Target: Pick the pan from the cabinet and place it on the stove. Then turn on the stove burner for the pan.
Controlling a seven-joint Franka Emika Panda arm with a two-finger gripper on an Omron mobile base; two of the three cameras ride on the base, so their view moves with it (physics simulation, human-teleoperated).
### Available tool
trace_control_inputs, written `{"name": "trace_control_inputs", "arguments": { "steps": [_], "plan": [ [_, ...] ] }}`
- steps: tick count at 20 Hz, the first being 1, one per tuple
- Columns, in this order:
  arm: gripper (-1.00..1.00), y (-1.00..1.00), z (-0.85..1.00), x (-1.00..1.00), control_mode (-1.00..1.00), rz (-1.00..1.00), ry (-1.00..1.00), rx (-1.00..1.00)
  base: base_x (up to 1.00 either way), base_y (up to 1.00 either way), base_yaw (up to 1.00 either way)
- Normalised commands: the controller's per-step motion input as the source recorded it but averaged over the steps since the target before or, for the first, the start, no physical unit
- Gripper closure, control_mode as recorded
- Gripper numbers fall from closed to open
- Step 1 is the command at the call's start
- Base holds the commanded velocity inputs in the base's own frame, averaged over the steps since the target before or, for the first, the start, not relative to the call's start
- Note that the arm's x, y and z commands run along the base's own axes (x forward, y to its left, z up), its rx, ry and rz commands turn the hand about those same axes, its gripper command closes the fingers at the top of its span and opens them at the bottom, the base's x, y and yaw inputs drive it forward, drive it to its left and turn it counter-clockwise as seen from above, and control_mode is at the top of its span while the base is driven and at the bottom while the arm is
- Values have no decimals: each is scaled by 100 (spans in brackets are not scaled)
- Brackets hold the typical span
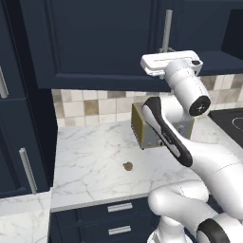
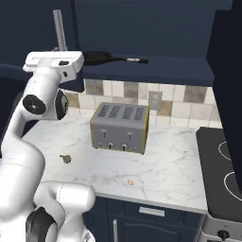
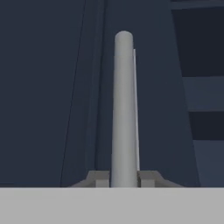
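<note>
Clamped between the pincer [image 3: 124,179], the cabinet's silver door handle [image 3: 124,109] rises toward twelve o'clock; the pan [image 2: 97,57] sits on the cabinet [image 2: 156,71] shelf, the stove [image 2: 222,179] at four o'clock bare, burner seemingly unlit.

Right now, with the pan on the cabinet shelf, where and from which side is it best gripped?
Probably by the long thin handle of the pan, which lies level along the cabinet shelf and points toward the stove side. Come in from the open front, jaws straddling the handle, as the round body is likely too wide. The gripper is shut on the door handle meanwhile.
</note>
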Motion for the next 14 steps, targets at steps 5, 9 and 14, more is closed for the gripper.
{"name": "trace_control_inputs", "arguments": {
  "steps": [5, 9, 14],
  "plan": [
    [100, 54, 0, -100, -100, 0, -3, -1, 0, 0, 0],
    [100, 61, 0, -100, -100, 0, -3, -1, 0, 0, 0],
    [-100, 60, -1, -100, -100, 0, -1, -1, 0, 0, 0]
  ]
}}
